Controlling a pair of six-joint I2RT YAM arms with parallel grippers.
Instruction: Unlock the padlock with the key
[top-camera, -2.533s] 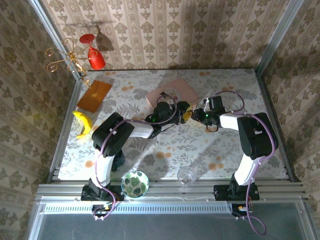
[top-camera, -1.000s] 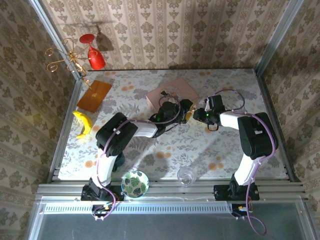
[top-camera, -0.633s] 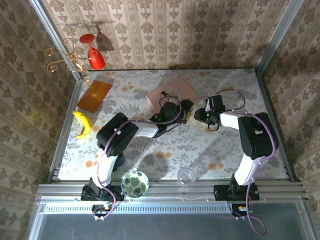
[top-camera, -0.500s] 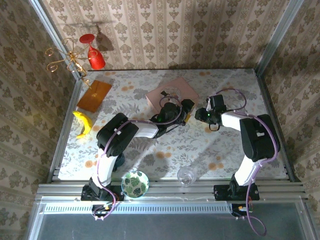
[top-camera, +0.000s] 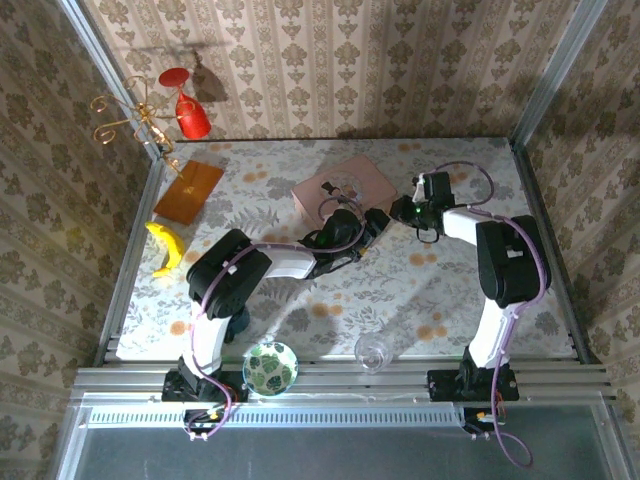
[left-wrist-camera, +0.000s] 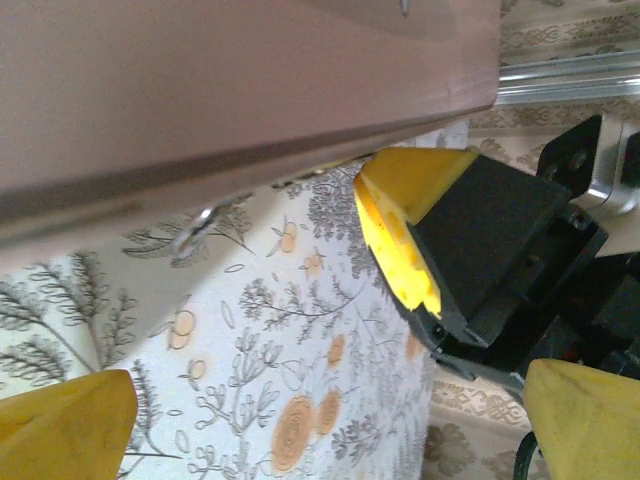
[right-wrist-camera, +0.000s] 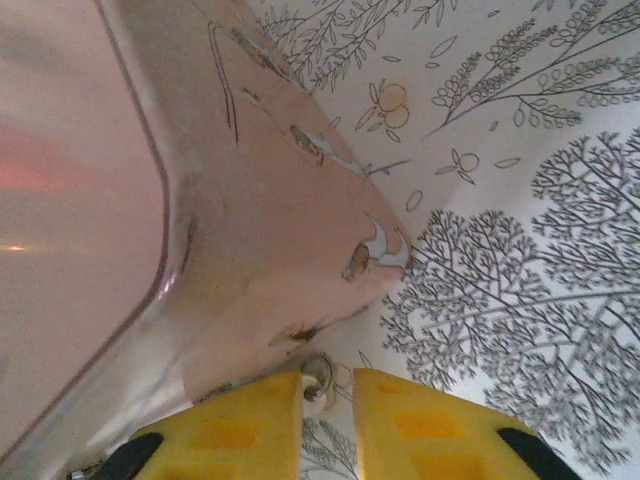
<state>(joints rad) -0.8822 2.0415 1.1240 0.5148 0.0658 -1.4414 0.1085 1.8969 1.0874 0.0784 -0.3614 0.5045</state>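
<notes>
1. Your right claw (right-wrist-camera: 327, 400) has its fingers almost together, at the near corner of the pink box (right-wrist-camera: 120, 200).
2. I cannot tell whether a padlock is clamped in that narrow gap.
3. Your left claw (left-wrist-camera: 330, 420) gapes wide, just left of it.

The left arm stretches low from its base toward the middle, and the left claw (top-camera: 368, 222) is spread wide, its yellow fingertips (left-wrist-camera: 62, 425) far apart. The right arm folds inward, with the right claw (top-camera: 404, 213) facing the left one at close range. The right claw's yellow fingers (right-wrist-camera: 235, 418) are drawn nearly together, leaving a narrow slit between them.
</notes>
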